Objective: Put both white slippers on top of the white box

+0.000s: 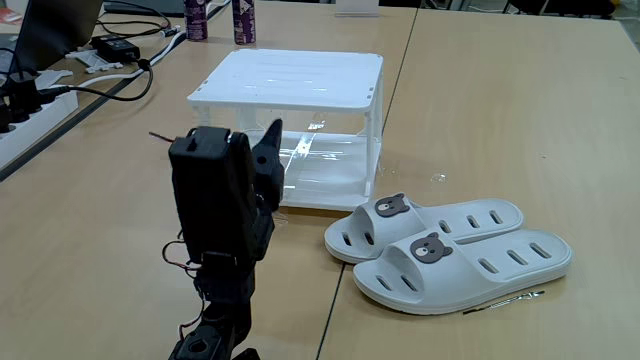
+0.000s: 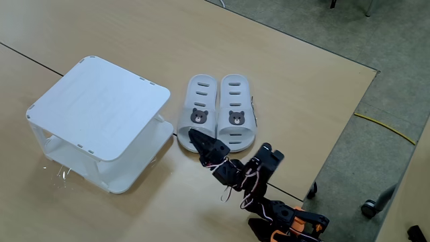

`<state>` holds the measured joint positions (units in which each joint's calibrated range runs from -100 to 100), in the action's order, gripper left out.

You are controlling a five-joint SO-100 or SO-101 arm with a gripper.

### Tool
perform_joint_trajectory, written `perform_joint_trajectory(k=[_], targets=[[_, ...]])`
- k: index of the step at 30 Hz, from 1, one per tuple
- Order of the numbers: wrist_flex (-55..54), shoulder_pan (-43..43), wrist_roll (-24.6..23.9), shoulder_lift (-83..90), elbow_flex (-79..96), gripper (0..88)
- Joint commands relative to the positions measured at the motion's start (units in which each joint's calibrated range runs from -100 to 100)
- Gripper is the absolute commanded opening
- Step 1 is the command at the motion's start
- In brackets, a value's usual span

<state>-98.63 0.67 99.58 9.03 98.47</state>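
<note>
The two white slippers lie side by side on the wooden table, each with a bear-face badge. In one fixed view they are the far slipper [image 1: 440, 222] and the near slipper [image 1: 470, 265]; from above they are the left slipper [image 2: 199, 111] and the right slipper [image 2: 236, 111]. The white box [image 1: 290, 80] [image 2: 101, 111] is a two-tier rack with a bare flat top, standing just beside them. My black gripper [image 1: 271, 132] [image 2: 194, 136] looks shut and holds nothing. Seen from above, its tip hovers at the toe end of the left slipper.
Cables, a charger and a power strip [image 1: 30, 100] lie at the back left, with two purple bottles [image 1: 243, 20] behind the rack. A thin stick [image 1: 505, 298] lies by the near slipper. The table edge [image 2: 349, 121] runs close on the right, above the floor.
</note>
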Motion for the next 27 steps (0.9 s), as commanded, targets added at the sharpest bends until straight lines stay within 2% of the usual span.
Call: perform_joint_trajectory(k=[1,14,17,19,22,27], targets=[[-0.5,-0.3,0.4,-8.0,0.8,0.7],[-0.5,-0.5,0.4,-32.7,-4.0,0.7],[-0.5,-3.0,0.4,-34.5,-7.8,0.8],[-0.5,-6.3,0.4,-34.7,-11.4,3.9],[-0.5,-9.6,0.4,-35.6,-14.3,13.8],[-0.5,-11.8,0.4,-40.0,-22.8,16.2]])
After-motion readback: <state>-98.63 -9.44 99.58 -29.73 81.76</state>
